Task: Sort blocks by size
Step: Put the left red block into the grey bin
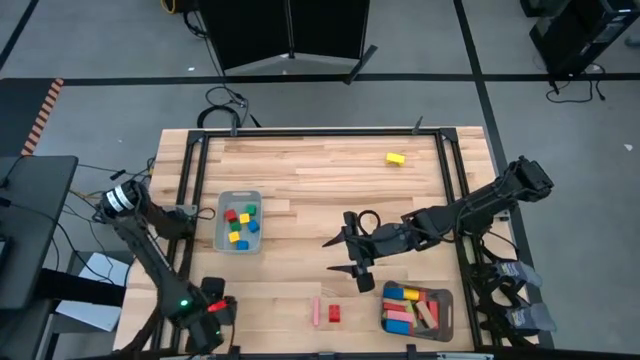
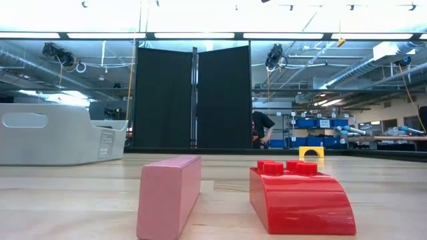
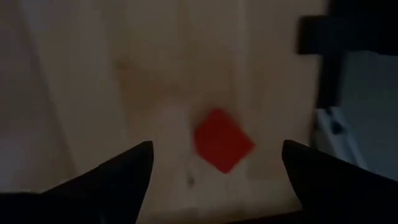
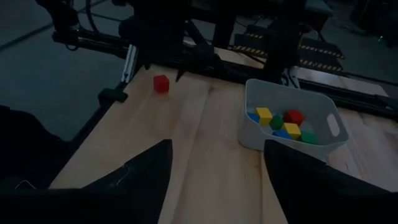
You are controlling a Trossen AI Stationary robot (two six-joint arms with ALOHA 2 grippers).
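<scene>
Open tabletop [image 1: 320, 170] between the two grey trays [image 1: 238, 221]. Obstacles near the front edge: pink bar [image 1: 315, 311], red block [image 1: 334, 314].

text: none legible | grey tray [image 2: 60, 137]: small label on its end wall, too small to read

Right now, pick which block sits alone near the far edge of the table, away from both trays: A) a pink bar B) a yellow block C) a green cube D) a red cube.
B: in the high view a yellow block lies by itself near the far edge, away from the grey trays.
</scene>
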